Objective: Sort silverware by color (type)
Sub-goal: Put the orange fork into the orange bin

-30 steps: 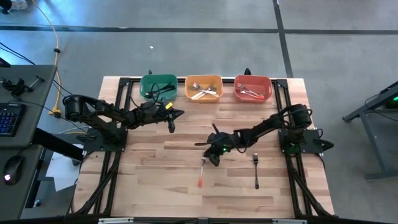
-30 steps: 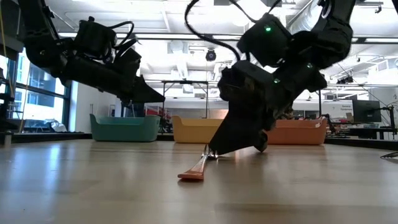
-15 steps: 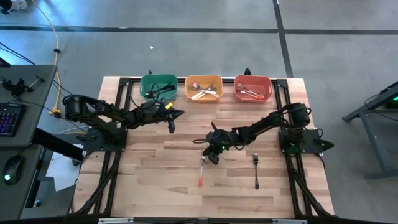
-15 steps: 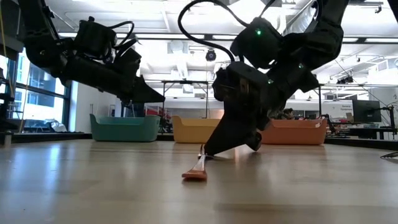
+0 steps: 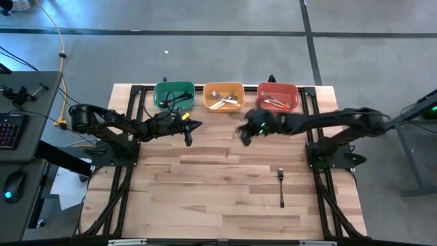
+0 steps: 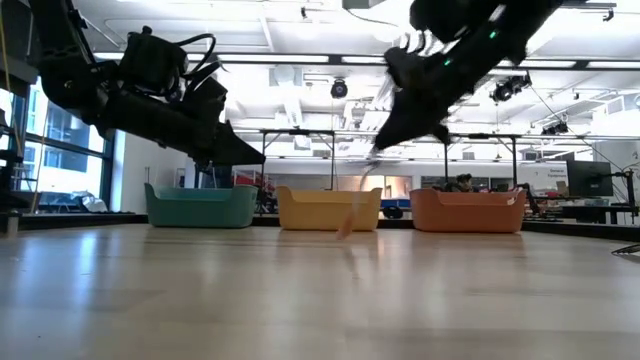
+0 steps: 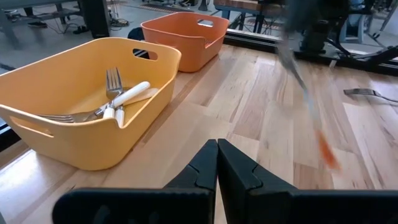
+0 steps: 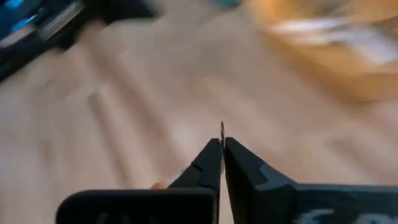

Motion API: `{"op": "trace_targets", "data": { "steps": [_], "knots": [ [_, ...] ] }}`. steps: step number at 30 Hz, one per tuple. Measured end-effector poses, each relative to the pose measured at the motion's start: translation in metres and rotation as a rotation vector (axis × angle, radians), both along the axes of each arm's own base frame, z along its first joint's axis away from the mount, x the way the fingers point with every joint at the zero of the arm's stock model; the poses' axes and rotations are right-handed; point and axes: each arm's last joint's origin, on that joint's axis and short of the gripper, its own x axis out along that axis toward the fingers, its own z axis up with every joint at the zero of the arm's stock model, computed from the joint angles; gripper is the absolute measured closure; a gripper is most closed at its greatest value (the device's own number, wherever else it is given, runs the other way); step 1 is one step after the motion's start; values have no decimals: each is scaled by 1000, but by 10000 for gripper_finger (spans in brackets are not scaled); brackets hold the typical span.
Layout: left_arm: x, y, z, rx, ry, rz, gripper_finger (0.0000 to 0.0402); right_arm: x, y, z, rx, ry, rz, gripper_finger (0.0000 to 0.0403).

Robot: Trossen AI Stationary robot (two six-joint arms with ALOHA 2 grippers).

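The wooden table (image 5: 205, 205) is nearly cleared, so the sorting looks close to done. Along its far edge stand three bins: the green bin (image 5: 173, 94) holds dark-handled pieces, the orange bin (image 5: 223, 96) holds white-handled forks, and the red bin (image 5: 277, 97) holds a few utensils. Two pieces appear to be left. One, a black-handled fork (image 5: 280, 186), lies flat on the table's right side, well apart from the bins, its long axis running front to back with the tines toward the bins. The other, a red-handled utensil (image 7: 311, 112), hangs in the air below the right gripper (image 5: 247, 131), which is pinched on its metal end near the orange and red bins; the handle dangles steeply downward, though motion blur hides the exact tilt. The left gripper (image 5: 193, 125) waits above the table near the green bin, fingers pressed together and empty.
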Motion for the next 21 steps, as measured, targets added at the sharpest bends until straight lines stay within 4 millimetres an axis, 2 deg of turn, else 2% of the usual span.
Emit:
{"op": "trace_targets", "data": {
  "steps": [3, 6, 9, 12, 15, 21],
  "knots": [
    [0, 0, 0, -2, 0, -1, 401, -31, -15, 28, -76, -3, -148, 402],
    [0, 0, 0, -2, 0, -1, 401, -64, -30, 46, -150, 20, -316, 402],
    [0, 0, 0, -2, 0, -1, 401, -94, -47, 58, -211, 47, -492, 402],
    [0, 0, 0, -2, -1, -1, 401, -115, -64, 63, -229, 65, -623, 402],
    [0, 0, 0, -3, -1, -1, 401, -127, -79, 54, -235, 78, -699, 403],
    [0, 0, 0, -2, -1, -1, 401, -142, -100, 7, -200, -81, -781, 403]
  ]
}}
